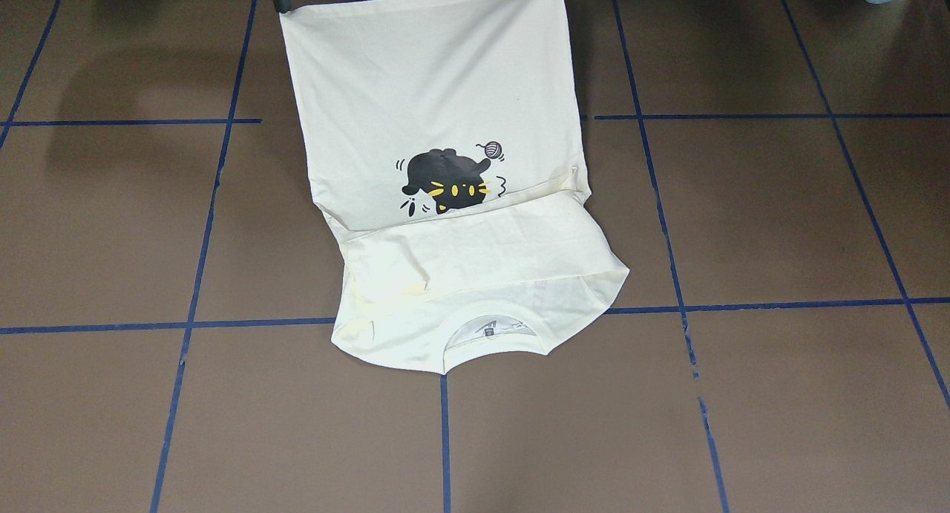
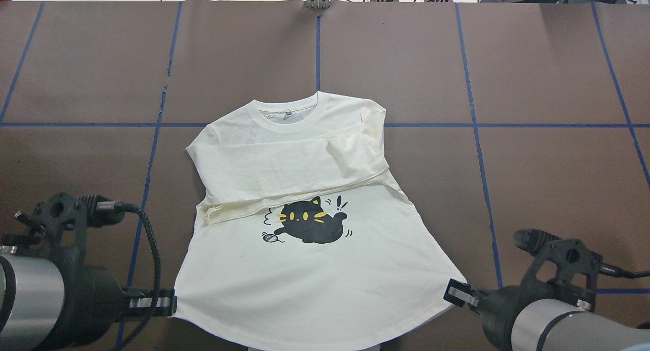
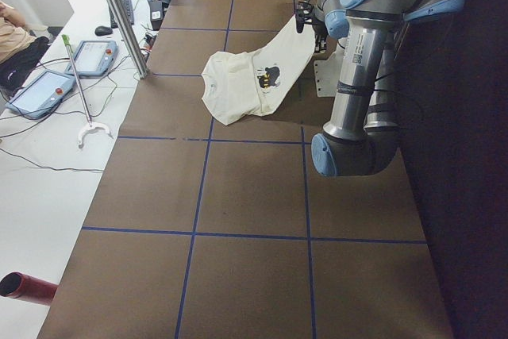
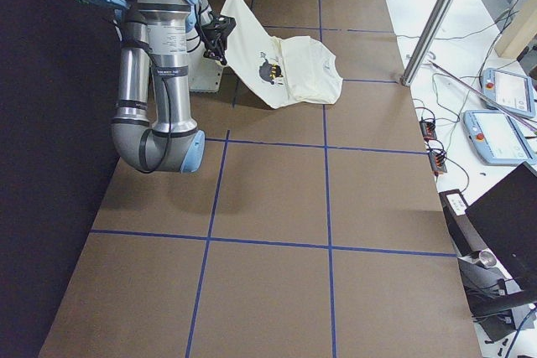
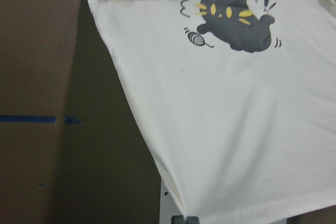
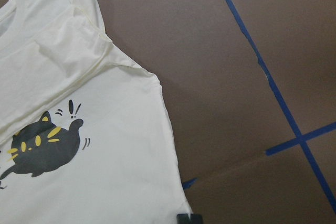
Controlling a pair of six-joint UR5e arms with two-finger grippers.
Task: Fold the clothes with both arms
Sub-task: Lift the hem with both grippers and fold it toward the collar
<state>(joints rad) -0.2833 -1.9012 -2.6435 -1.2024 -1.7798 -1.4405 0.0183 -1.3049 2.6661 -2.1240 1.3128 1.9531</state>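
The cream T-shirt (image 2: 304,275) lies print side up on the brown table (image 2: 533,163), its collar (image 2: 292,112) at the far side. Both sleeves (image 2: 284,163) are folded across the chest, above the black cat print (image 2: 310,221). My left gripper (image 2: 170,304) is shut on the hem's left corner, and my right gripper (image 2: 454,291) is shut on the right corner. The hem half hangs raised off the table as a taut sheet (image 1: 430,75), while the collar half rests flat. The wrist views show the shirt (image 5: 236,129) (image 6: 89,145) running down to the fingertips at their bottom edges.
Blue tape lines (image 2: 477,137) cross the table in a grid. Beyond the far edge, a white bench carries teach pendants (image 3: 48,89) (image 4: 495,136) and cables beside a metal post (image 3: 119,13). A red cylinder (image 3: 28,287) lies off one table end. A person's arm (image 3: 12,33) shows at the bench.
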